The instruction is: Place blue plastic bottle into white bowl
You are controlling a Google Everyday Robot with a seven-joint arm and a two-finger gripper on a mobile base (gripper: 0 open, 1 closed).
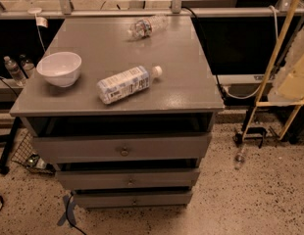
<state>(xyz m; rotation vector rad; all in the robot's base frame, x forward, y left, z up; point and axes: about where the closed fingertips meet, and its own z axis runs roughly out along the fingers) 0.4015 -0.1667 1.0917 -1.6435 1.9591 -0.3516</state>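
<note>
The blue plastic bottle (125, 84) lies on its side near the middle of the grey drawer cabinet's top (191, 82), white cap pointing right. The white bowl (59, 68) stands upright and empty at the left of the top, about a hand's width left of the bottle. My gripper is only partly in view; a pale, arm-like shape (295, 75) shows at the right edge, well away from the cabinet.
A clear water bottle (146, 27) lies at the back of the top. The top drawer (122, 148) stands slightly pulled out. A yellow stand (269, 72) leans to the right, with a small bottle (240, 155) on the floor. More bottles (14, 70) stand on the left.
</note>
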